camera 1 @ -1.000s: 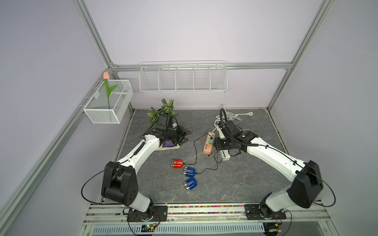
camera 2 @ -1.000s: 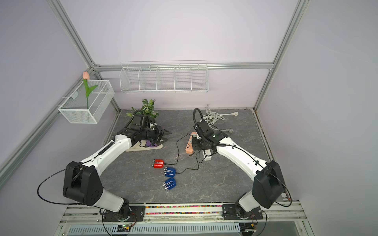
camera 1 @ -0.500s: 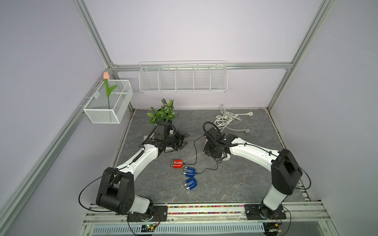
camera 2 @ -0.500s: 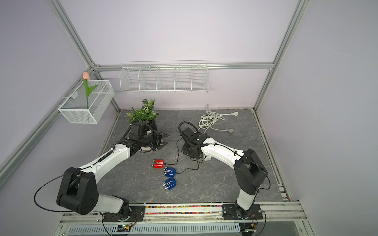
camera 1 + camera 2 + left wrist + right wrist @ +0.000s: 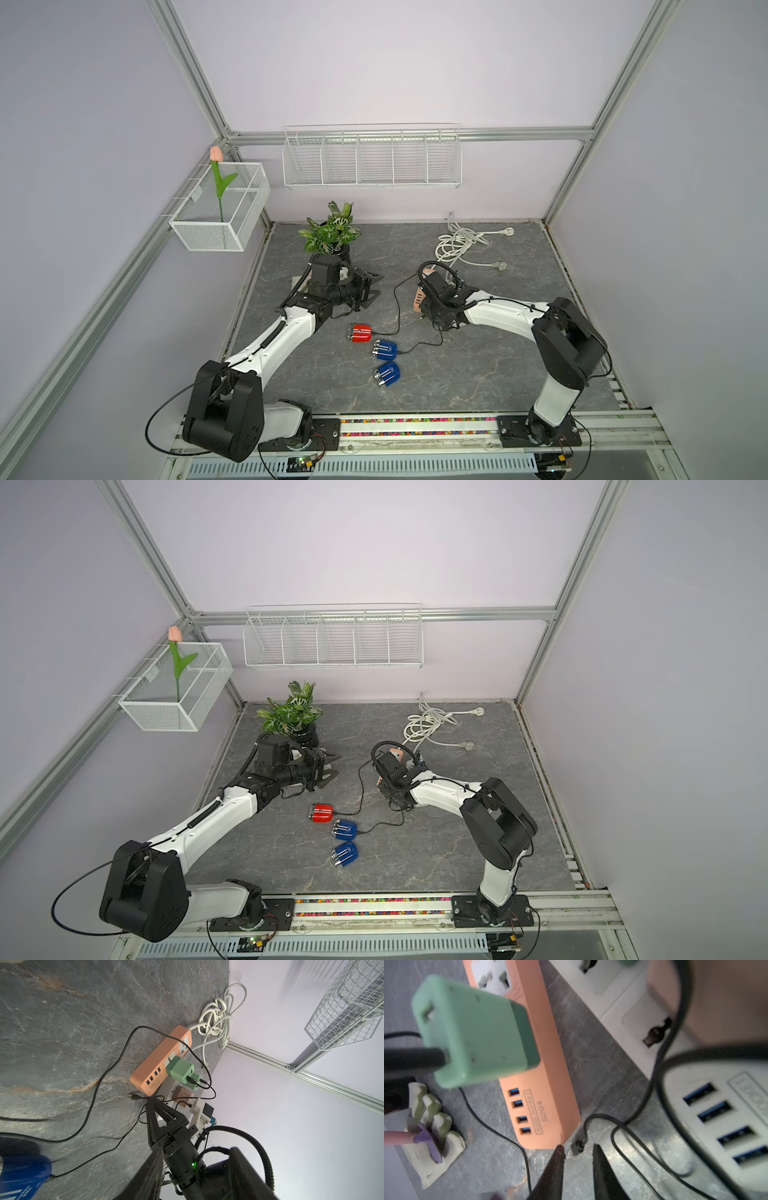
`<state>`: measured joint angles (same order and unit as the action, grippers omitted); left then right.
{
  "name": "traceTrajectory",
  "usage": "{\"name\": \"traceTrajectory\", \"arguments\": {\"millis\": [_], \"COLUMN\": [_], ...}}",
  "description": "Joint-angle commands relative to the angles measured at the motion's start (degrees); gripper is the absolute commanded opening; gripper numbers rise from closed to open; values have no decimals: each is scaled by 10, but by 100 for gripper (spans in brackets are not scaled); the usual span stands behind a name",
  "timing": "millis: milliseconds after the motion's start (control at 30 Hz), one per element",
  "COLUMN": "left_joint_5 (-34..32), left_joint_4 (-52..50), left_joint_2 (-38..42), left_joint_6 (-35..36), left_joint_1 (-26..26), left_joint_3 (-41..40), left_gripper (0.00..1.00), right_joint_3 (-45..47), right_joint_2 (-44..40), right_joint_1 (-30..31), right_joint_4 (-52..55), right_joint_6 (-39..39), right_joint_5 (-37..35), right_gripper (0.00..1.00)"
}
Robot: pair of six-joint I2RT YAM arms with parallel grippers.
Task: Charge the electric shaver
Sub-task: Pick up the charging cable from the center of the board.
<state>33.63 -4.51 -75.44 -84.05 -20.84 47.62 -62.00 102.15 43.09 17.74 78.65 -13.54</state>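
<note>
A red shaver [image 5: 360, 333] and two blue shavers [image 5: 385, 349] [image 5: 387, 374] lie mid-table in both top views. Thin black cables run from the red one and the upper blue one toward an orange power strip [image 5: 160, 1064] and a white power strip [image 5: 167, 1086]. My right gripper [image 5: 577, 1145] points down at the table by the strips' near ends. It is open a little, and a loose black USB plug [image 5: 576, 1148] lies right at its fingertips, not clamped. A green adapter [image 5: 473, 1032] sits in the orange strip. My left gripper [image 5: 370, 286] hovers open and empty left of the strips.
A potted plant [image 5: 330, 232] stands at the back left and a coil of white cord [image 5: 459, 245] at the back. A pale ceramic holder with a purple piece [image 5: 431, 1142] lies near the orange strip. Wire baskets [image 5: 372, 160] hang on the walls.
My right arm has folded back, bringing its gripper from above the strips down to their near ends, and its jaws have narrowed. My left gripper has drawn slightly away from the mat.
</note>
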Motion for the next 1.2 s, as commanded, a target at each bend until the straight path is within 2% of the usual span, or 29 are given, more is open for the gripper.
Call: {"name": "traceTrajectory", "arguments": {"millis": [0,333,600,900,967,1067,1167], "left_joint_5": [15,24,22,27,27,25,24], "left_joint_4": [9,18,11,21,19,17,17], "left_joint_2": [6,-6,-4,4,6,10,14], "left_joint_6": [-16,-13,-9,-11,-11,-10,-9], "left_joint_1": [5,5,6,6,5,5,6], "left_joint_3": [-1,6,9,2,1,2,-1], "left_gripper": [53,53,53,53,53,53,53], "right_joint_3": [27,54,67,52,48,50,48], "right_joint_2": [9,15,20,37,40,39,31], "right_joint_1": [-10,-26,-26,-25,-23,-20,-14], "right_joint_4": [-30,-94,-68,-50,-42,-35,-31], "right_joint_6": [36,54,76,72,71,77,76], "right_joint_5": [-15,-15,-16,-17,-18,-21,-26], "right_gripper": [27,26,19,23,20,10,7]}}
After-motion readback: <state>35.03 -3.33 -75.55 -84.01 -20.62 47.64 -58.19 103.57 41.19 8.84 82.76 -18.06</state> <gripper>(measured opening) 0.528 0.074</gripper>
